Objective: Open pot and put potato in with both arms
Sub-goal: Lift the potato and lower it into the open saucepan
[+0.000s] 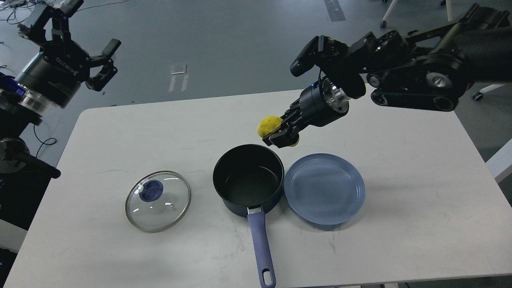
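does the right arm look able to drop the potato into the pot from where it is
Probably yes: the right end effector holds the potato just beyond the pot rim, and the glass lid lies off on the table.

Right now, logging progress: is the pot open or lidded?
Open: the pot shows its bare black inside; its glass lid lies on the table, left.
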`<state>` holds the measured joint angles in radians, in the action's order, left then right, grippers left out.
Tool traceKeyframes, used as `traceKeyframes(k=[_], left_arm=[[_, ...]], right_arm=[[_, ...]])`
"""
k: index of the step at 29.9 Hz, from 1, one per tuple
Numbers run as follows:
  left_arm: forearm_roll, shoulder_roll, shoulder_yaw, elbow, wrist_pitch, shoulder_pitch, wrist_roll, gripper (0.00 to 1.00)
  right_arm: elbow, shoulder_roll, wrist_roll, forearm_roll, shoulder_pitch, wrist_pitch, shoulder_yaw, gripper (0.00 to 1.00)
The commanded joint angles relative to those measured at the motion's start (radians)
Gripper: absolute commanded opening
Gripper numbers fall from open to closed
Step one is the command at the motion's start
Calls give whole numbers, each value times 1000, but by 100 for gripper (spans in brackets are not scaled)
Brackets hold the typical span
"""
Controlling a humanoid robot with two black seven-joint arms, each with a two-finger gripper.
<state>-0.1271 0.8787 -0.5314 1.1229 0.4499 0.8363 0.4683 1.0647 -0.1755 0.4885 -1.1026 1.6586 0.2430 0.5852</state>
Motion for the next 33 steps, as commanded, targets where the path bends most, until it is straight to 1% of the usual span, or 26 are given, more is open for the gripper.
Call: traceKeyframes(k=[1, 5, 8, 11, 12, 13, 14, 18, 20, 22, 24, 28, 31, 33], left_arm=[[3, 2, -1, 0, 1, 0, 0, 98], [3, 2, -1, 0, 0, 0, 1, 98], [3, 3, -1, 0, 0, 0, 0, 98], [3, 2, -1, 0, 0, 0, 0, 98], [3, 2, -1, 0, 0, 0, 0, 98], [3, 0, -1, 0, 0, 0, 0, 98], [3, 0, -1, 0, 0, 0, 0, 98], [3, 2, -1, 0, 1, 0, 1, 98], [3, 2, -2, 0, 0, 0, 0, 98], [3, 2, -1, 0, 0, 0, 0, 98], [3, 2, -1, 0, 0, 0, 0, 98], [3, 0, -1, 0, 0, 0, 0, 98], [3, 2, -1, 0, 1, 0, 0, 98], [3, 6, -1, 0, 4, 0, 0, 98]], right_arm=[[-38, 63, 0, 41, -59, -39, 1, 30], [-61, 94, 0, 66, -101, -44, 2, 30], [-72, 97, 0, 66, -115, -45, 2, 34], [-81, 106, 0, 66, -128, -53, 2, 42], [-85, 110, 0, 66, -129, -59, 2, 45], [-100, 113, 0, 66, -134, -67, 1, 51], [-111, 116, 0, 66, -140, -70, 2, 56], [-109, 117, 0, 66, -143, -70, 5, 66], [-109, 117, 0, 66, -143, -67, 10, 75], [-109, 116, 0, 66, -143, -67, 12, 81], [-109, 116, 0, 66, -143, -67, 12, 81], [-111, 110, 0, 66, -137, -67, 12, 95], [-112, 82, 0, 67, -122, -67, 1, 95], [-117, 39, 0, 75, -97, -67, -14, 95]])
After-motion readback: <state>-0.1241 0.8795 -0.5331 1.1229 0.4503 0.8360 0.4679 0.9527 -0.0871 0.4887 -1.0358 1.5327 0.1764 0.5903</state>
